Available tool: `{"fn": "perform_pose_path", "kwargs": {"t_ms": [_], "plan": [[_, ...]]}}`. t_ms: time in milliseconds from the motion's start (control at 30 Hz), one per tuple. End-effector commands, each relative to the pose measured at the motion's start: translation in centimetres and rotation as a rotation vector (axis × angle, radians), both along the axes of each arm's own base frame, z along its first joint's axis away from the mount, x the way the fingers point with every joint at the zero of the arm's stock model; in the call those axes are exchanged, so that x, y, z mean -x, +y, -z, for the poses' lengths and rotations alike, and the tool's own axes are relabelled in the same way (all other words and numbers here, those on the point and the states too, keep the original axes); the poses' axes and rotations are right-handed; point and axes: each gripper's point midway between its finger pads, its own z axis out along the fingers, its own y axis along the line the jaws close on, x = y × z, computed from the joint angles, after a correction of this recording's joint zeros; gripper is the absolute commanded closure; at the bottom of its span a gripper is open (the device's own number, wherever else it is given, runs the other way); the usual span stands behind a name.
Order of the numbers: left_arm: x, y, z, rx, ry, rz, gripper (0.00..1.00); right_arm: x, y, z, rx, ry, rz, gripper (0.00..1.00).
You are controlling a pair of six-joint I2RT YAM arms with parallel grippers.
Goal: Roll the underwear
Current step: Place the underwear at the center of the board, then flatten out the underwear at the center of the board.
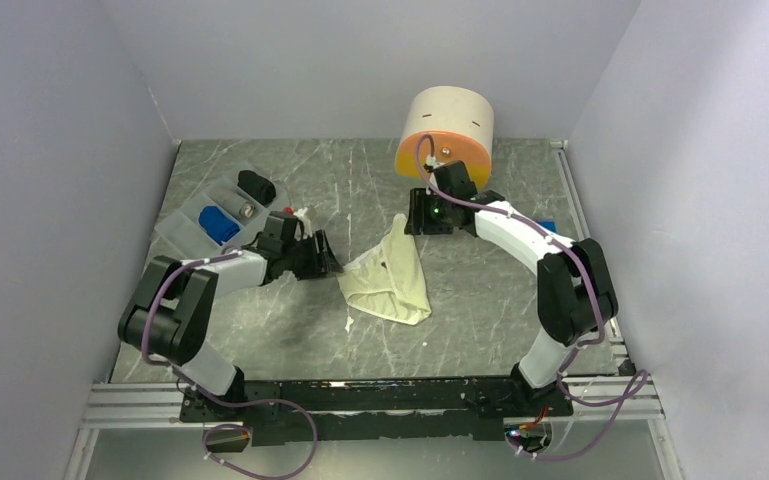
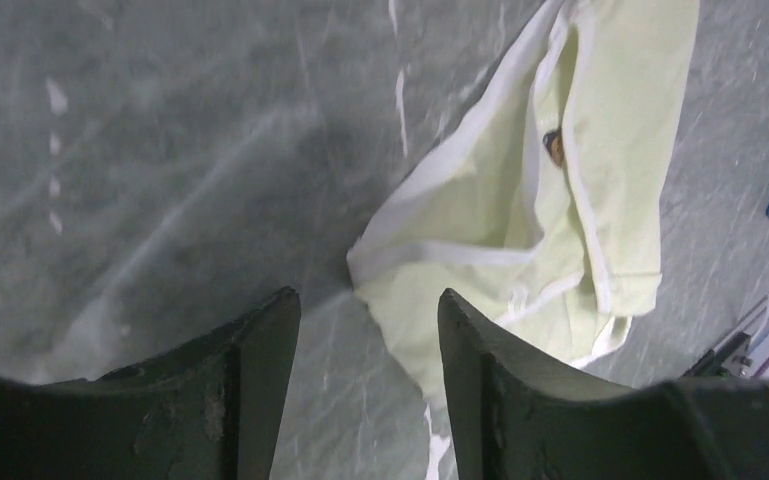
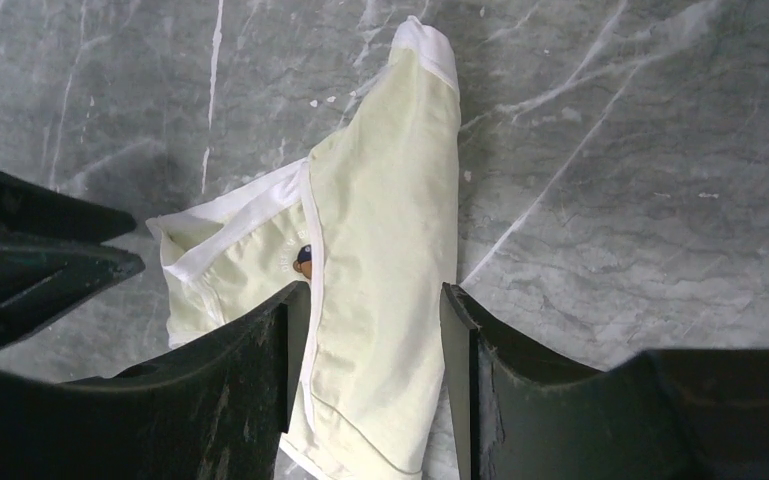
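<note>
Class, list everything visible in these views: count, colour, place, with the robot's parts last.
underwear: one, pale yellow with white trim, loose at the table's middle
blue roll: one, royal blue, in a tray compartment
black bundle: one, black, in the tray's far compartment
tray: one, grey, table's far left
drum: one, cream with orange face, on its side at the far edge
small blue item: one, by the right edge, mostly hidden
table: one, grey marbled
left tool: one, black, open, beside the underwear
right tool: one, black, open, over the underwear
</note>
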Motion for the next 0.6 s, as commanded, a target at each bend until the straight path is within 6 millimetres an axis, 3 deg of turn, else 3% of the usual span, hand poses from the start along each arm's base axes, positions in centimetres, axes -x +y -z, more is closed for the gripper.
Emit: {"fn": "perform_pose_path", "kwargs": {"t_ms": [0,100,433,567], "plan": [[-1.1,0.3,1.9,-0.088,-0.020,0.025,0.43,-0.5,0.7,-0.4,0.010,-0.007,-0.029,0.45],[-0.7,0.2,2.6,-0.123,-0.002,0.045,0.52,-0.6,1.1,-0.6,0.007,-0.009,-0.034,0.45],[1.9,0.0,2.6,-0.134,-0.009,0.119,0.47,-1.7,2.5,-0.9,0.052,-0.027,-0.050,0.45],[2.2,-0.1,3.8,-0.180,0.024,0.134,0.53,-2.5,2.9,-0.6,0.103,-0.044,-0.020,0.44]]}}
